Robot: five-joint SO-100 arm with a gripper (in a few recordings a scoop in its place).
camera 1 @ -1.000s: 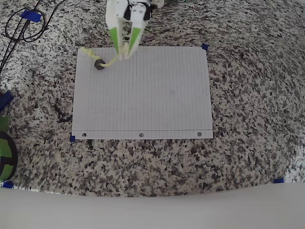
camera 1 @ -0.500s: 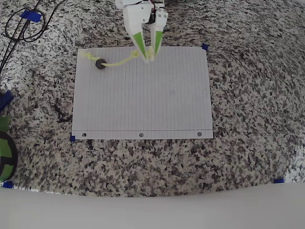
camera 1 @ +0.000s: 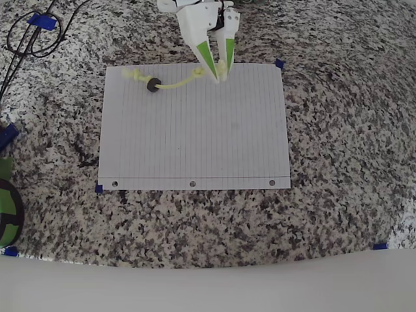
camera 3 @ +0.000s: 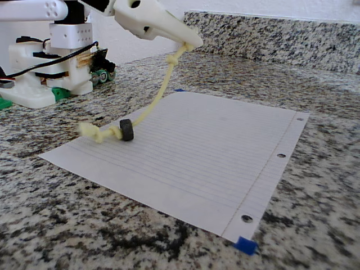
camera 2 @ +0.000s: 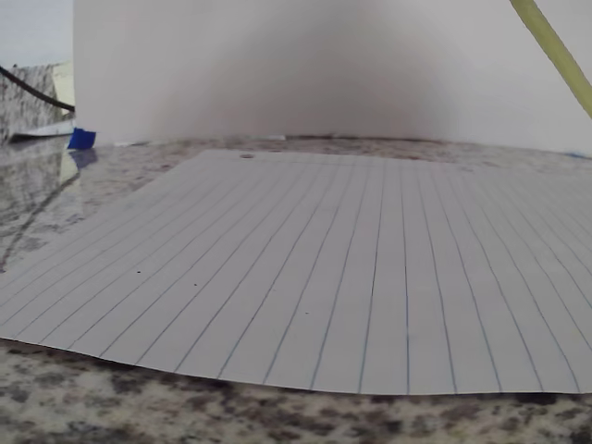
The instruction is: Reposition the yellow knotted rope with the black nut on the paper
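Observation:
The yellow knotted rope [camera 1: 175,83] runs along the far edge of the white lined paper [camera 1: 195,136]. Its left end with a knot rests on the sheet, and the black nut [camera 1: 153,85] sits on the cord beside that knot. My gripper [camera 1: 219,77] is shut on the rope's right end, holding it lifted above the paper. In the fixed view the rope [camera 3: 157,98] hangs from the gripper [camera 3: 191,42] down to the nut [camera 3: 127,130], which rests on the paper [camera 3: 197,152]. A strip of the yellow cord [camera 2: 555,51] crosses the wrist view's top right corner above the paper [camera 2: 324,277].
The paper lies on a speckled granite counter [camera 1: 338,162], taped at its corners with blue tape [camera 1: 279,64]. Black cables [camera 1: 29,32] loop at the top left of the overhead view. The arm's white base [camera 3: 45,67] stands at the left of the fixed view.
My gripper has moved right along the paper's far edge, dragging the rope. The nut and the trailing knot slid right with it.

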